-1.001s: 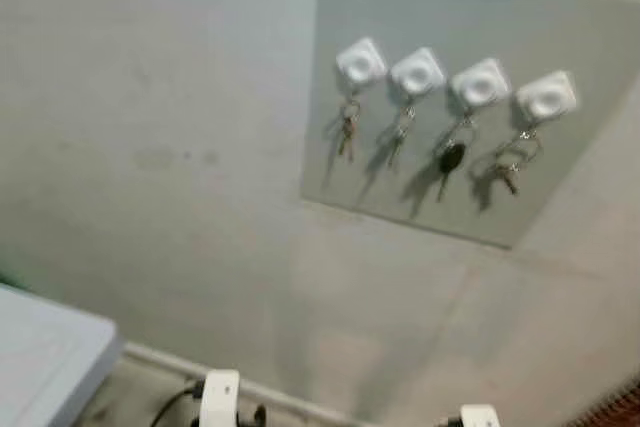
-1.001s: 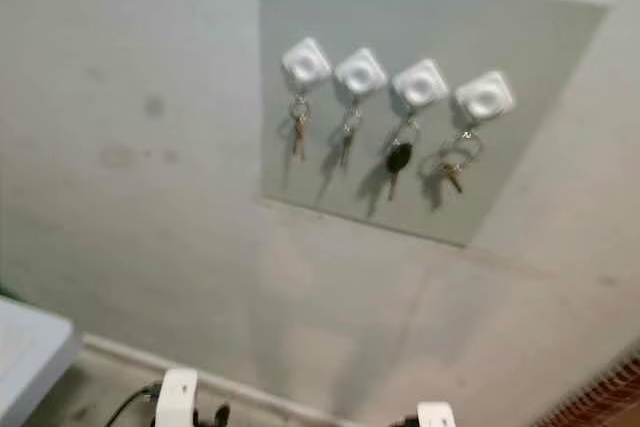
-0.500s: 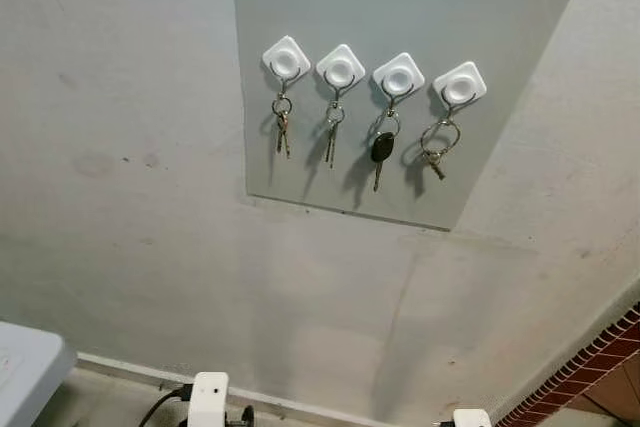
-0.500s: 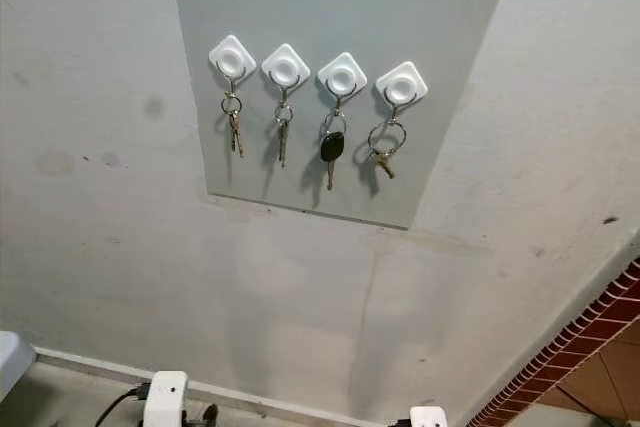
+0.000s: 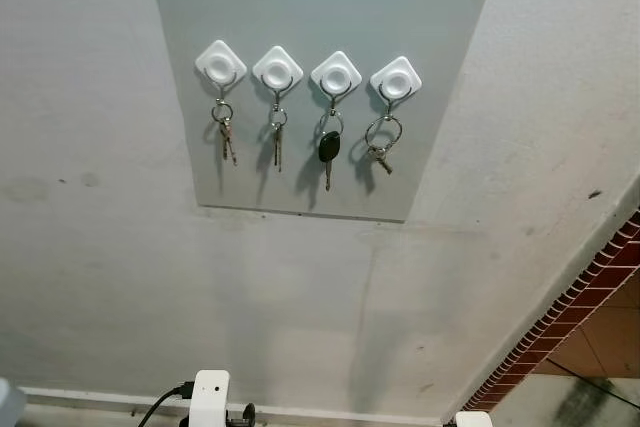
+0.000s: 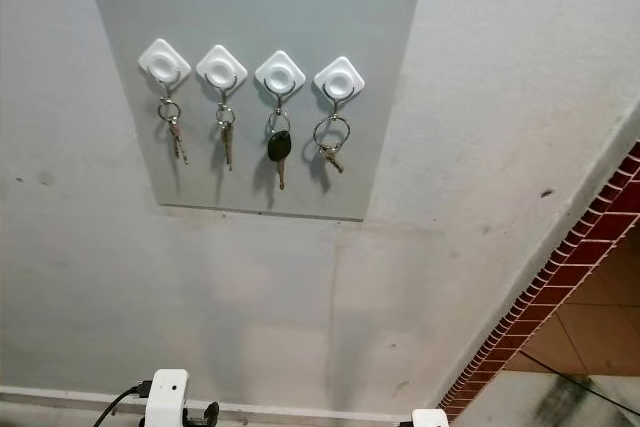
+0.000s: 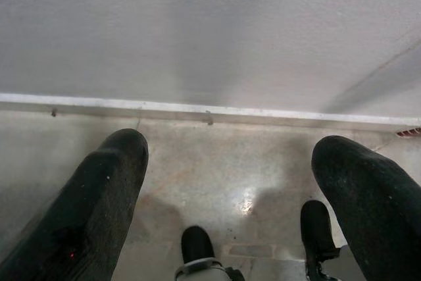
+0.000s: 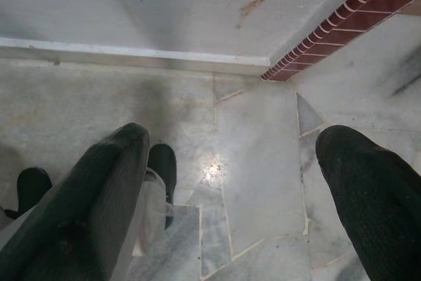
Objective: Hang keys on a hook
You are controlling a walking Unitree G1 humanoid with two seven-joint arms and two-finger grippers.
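Observation:
A grey board [image 5: 430, 37] on the wall carries a row of white diamond-shaped hooks [image 5: 277, 67]. Each hook bears keys: a small bunch [image 5: 226, 135] at the left, another [image 5: 276, 139] beside it, a black-headed key [image 5: 327, 148], and a large ring with keys [image 5: 381, 141] at the right. Both arms hang low, far below the board. My left gripper [image 7: 230, 156] points at the floor by the wall, open, with nothing between its fingers. My right gripper [image 8: 230, 143] is open as well, over marble floor, holding nothing.
A skirting strip [image 7: 197, 108] runs along the foot of the grey wall. A red brick-tiled band [image 5: 570, 317] rises at the right. A black cable [image 5: 160, 407] trails by my left wrist. My feet [image 8: 161, 162] stand on the marble floor.
The whole picture has shifted left and sharpened, so the camera has turned right. The white surface at lower left has almost slid out. The keys hang as before.

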